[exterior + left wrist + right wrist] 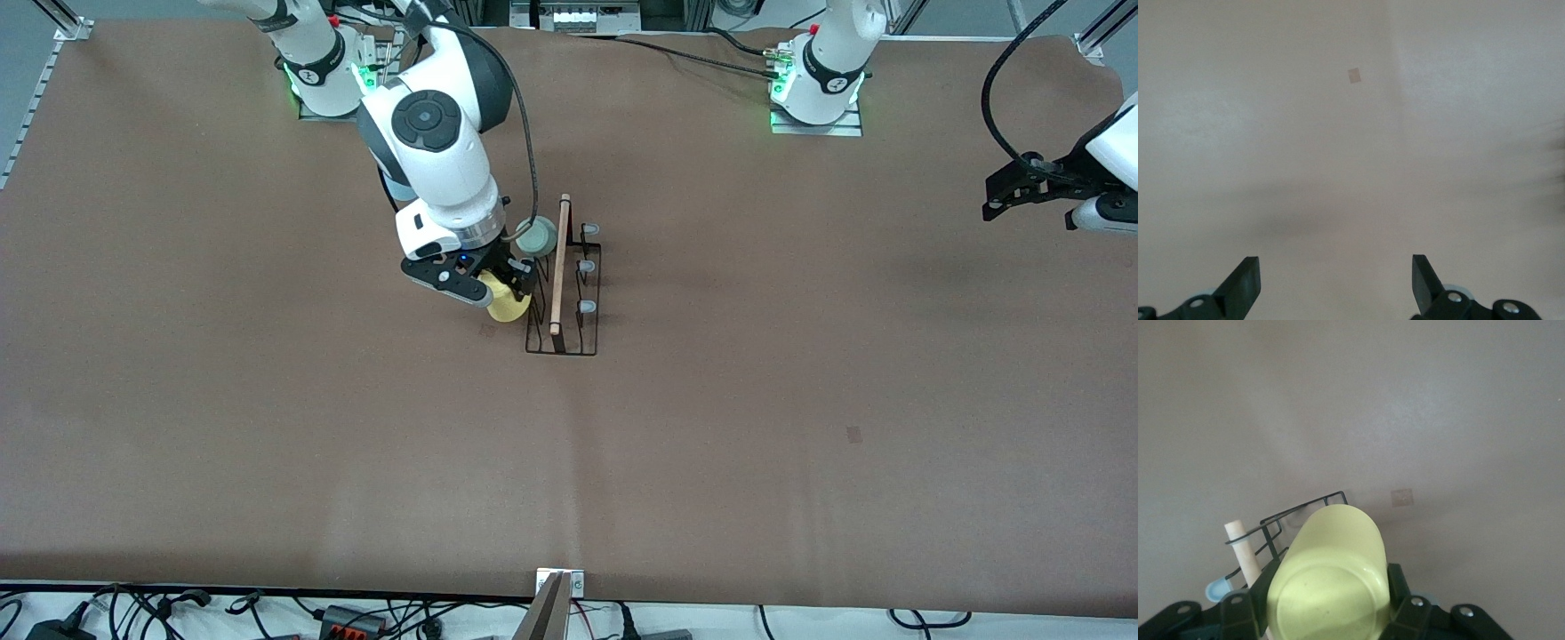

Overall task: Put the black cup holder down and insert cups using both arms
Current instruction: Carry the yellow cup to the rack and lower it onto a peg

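Yellow cup (508,305) clamped in right gripper (513,281) over holder (564,307); left gripper (1336,283) jaws apart.

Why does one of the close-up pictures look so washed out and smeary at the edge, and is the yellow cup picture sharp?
The left wrist view is pale, showing only bare table, streaked with blur at one edge, past the open left gripper. In the right wrist view the yellow cup, clamped in the right gripper, looks soft from closeness. The front view is evenly lit, with soft shadows.

Rack (569,298) mid-table, one cup (537,236) on its peg row toward the right arm's end, another cup (507,302) held beside it
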Robot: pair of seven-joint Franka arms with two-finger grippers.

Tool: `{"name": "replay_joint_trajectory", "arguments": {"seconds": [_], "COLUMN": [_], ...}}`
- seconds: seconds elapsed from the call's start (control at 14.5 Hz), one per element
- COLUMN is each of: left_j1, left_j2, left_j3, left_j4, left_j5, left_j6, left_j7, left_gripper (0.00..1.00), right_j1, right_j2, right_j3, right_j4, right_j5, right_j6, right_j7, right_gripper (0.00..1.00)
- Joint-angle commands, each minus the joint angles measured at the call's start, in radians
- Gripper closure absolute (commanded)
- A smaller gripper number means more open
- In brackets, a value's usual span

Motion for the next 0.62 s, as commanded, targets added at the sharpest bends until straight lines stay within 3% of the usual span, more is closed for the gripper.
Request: {"name": "replay_joint_trajectory", "arguments": {"seconds": [0.0,0.41,0.48,0.55], "left_j1": [-0.009,-0.009,-0.009,-0.009], "left_j2": [-0.002,-0.002,-0.002,-0.002], "left_j3": [0.008,0.009,0.008,0.009], "left_j4": [0.005,0.005,0.005,0.005], "left_j5": [-0.012,-0.012,-0.012,-0.012], "left_j6": [-0.004,-0.005,-0.005,-0.005], "left_j7": [-0.008,-0.008,-0.008,-0.008], "left_gripper": [0.00,0.00,0.00,0.00], "right_j1": [0.009,0.022,0.022,0.022], "right_j2": [0.028,0.074,0.080,0.081], "right_j3": [-0.006,-0.001,-0.001,-0.001], "right_j4": [0.026,0.034,0.034,0.034], "right_j5": [-0.025,-0.014,-0.014,-0.014], "right_j6": [-0.001,0.067,0.074,0.078], "right_j7": [0.025,0.041,0.038,0.035], "right_gripper": [0.80,0.74,0.65,0.27]}}
